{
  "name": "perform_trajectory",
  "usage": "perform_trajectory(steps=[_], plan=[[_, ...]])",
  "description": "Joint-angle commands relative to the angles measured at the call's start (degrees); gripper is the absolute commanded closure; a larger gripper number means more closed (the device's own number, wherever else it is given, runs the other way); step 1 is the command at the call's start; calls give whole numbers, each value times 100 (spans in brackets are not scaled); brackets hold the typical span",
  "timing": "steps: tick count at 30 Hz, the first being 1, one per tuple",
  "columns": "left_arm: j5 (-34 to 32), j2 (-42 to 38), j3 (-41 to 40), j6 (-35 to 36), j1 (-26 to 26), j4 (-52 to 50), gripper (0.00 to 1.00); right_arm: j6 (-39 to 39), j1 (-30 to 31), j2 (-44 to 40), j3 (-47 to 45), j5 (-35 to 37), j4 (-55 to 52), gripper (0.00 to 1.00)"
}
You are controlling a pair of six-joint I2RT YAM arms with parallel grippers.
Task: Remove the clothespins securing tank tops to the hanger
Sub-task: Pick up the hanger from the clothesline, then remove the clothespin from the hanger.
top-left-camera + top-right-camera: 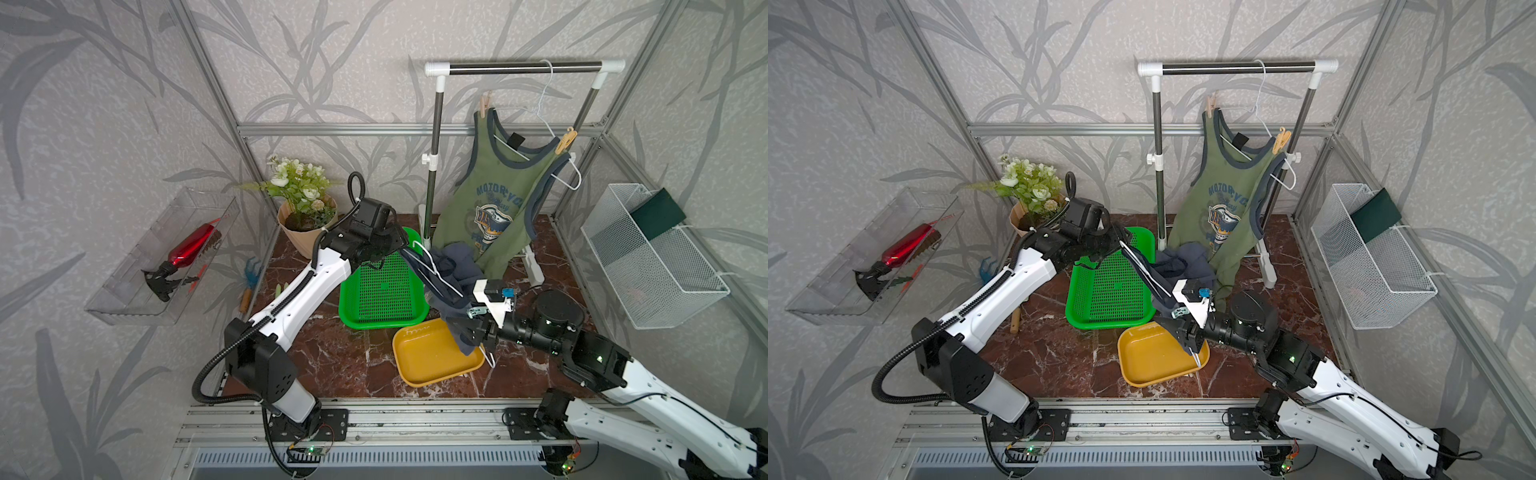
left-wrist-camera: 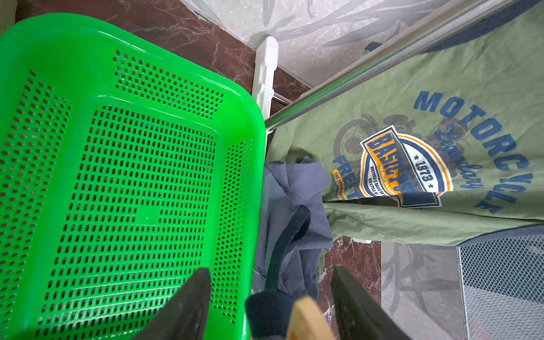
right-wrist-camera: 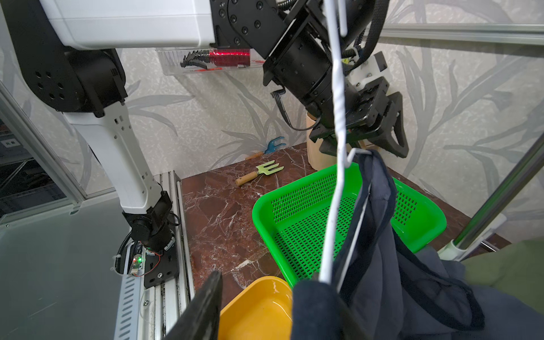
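Right pincer [image 1: 467, 332] clamping hanger [image 3: 335, 176] and slate-blue tank top [image 1: 459, 268], left pincer [image 2: 270, 269] standing part-open — straddling tan clothespin [image 2: 307, 319], green basket [image 2: 59, 44] lying just beside

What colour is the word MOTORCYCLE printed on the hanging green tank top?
Blue lettering on the olive tank top, clearest in the left wrist view.

Soft, even, bright light leaves only faint shadows on the marble surface [image 1: 332, 361]. Both top views bend straight lines near their edges. Close up, the left gripper [image 2: 270, 270] is out of focus, and the yellow tray [image 3: 259, 312] carries a small glare.
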Motion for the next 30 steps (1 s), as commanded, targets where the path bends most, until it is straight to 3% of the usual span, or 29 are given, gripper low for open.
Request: perform_trajectory(steps=[1, 7, 21, 25, 30], plan=[[-99, -302, -59, -204, 61, -101, 34, -248, 225, -58, -52, 417, 198, 100], [-49, -314, -37, -189, 139, -170, 47, -268, 329, -99, -148, 546, 207, 100], [66, -172, -70, -186, 202, -151, 48, -332, 483, -216, -138, 697, 65, 100], [140, -188, -103, -248, 199, -64, 67, -414, 593, -166, -155, 887, 41, 100], [206, -156, -71, -248, 201, -89, 69, -510, 935, -101, -163, 1123, 65, 100]])
